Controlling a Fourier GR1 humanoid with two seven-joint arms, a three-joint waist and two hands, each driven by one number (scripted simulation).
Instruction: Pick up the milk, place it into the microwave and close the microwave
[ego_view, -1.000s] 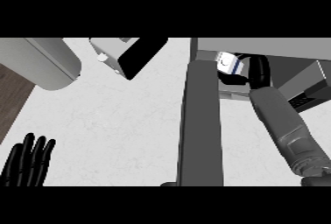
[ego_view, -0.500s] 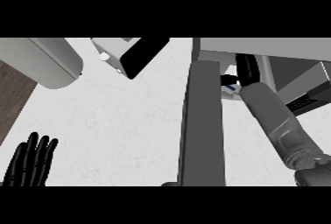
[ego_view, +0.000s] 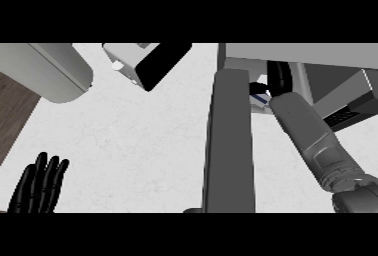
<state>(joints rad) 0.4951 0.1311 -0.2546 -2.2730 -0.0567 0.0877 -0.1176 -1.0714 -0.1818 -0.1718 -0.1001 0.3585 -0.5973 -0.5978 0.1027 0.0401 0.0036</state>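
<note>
Since 0.5 s ago the right grey forearm has pushed deeper into the open grey microwave (ego_view: 325, 75), so the right robot hand (ego_view: 277, 75) is now mostly hidden inside and whether it is open or closed cannot be told. The small white-and-blue milk carton (ego_view: 258, 97) shows only as a sliver just beside the forearm, inside the cavity. The microwave's dark grey door (ego_view: 225, 145) stands open. The left robot hand (ego_view: 38, 186) rests open, fingers up, at the lower left of the white worktop (ego_view: 140, 145).
</note>
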